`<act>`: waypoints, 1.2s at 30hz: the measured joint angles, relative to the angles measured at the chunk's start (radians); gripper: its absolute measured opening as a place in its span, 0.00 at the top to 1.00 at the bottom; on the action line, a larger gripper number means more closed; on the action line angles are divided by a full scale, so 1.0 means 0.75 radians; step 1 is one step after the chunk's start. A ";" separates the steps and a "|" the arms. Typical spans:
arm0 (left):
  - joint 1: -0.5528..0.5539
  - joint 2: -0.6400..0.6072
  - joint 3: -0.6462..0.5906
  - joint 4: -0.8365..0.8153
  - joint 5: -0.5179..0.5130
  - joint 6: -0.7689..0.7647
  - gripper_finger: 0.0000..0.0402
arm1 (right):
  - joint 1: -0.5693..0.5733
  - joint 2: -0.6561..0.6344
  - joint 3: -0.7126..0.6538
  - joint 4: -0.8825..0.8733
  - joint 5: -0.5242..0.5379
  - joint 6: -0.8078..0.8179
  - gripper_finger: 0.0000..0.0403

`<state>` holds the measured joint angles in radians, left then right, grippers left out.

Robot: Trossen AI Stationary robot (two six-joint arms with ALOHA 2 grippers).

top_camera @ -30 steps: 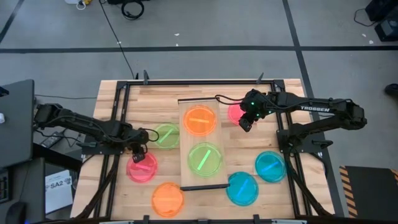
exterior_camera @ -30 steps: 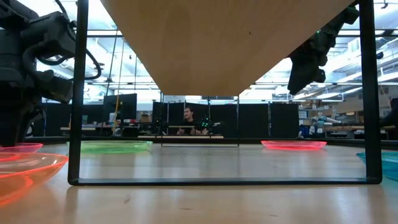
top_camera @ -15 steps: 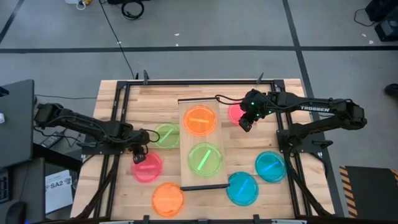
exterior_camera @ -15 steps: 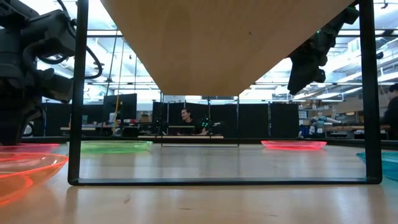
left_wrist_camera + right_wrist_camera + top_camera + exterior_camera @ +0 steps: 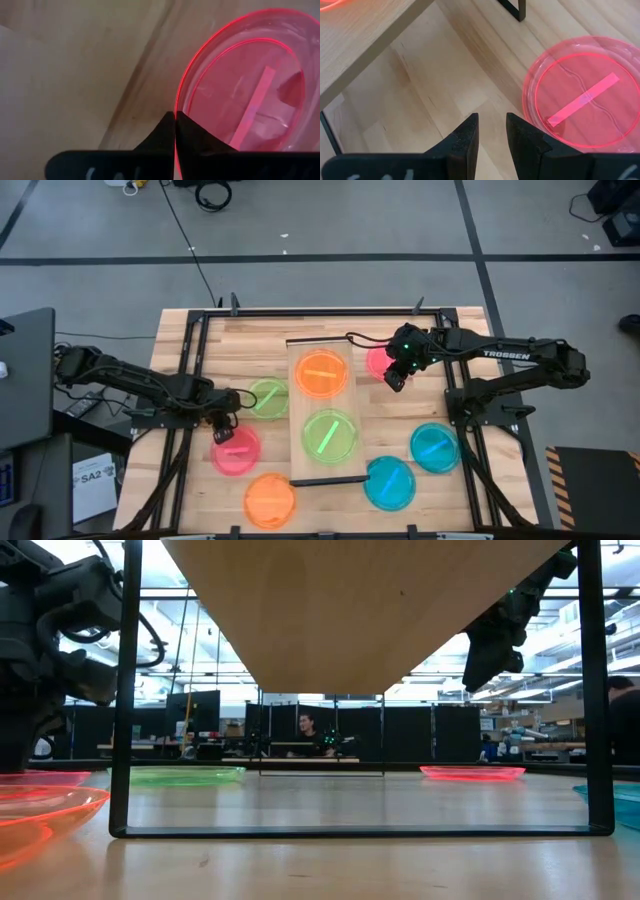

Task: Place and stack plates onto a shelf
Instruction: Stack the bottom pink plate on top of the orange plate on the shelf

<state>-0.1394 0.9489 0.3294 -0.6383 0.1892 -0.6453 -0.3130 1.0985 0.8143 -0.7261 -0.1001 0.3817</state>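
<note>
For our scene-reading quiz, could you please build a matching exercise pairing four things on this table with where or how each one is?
Things:
1. left gripper
2. right gripper
3. orange plate
4. cyan plate

Places or states:
A. lying on the shelf, beside the green plate
B. open, above the table beside a pink plate
C. on the table, right of the shelf
D. shut on the rim of a pink plate

Pairs: 1-D, 2-B, 3-A, 4-C

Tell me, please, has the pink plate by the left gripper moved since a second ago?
Yes. The pink plate slid slightly toward the shelf, with the left gripper shut on its rim.
</note>
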 joint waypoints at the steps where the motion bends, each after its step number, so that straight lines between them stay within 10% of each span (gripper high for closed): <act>1: 0.000 0.000 0.000 0.000 0.012 0.000 0.99 | 0.000 -0.001 0.000 0.000 0.000 0.000 0.74; 36: 0.030 0.000 1.014 -0.618 -0.138 0.074 0.99 | 0.000 0.000 0.001 0.000 0.001 0.000 0.74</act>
<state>-0.1172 0.9489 1.0900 -1.1021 0.0856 -0.5900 -0.3130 1.0985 0.8146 -0.7263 -0.0998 0.3817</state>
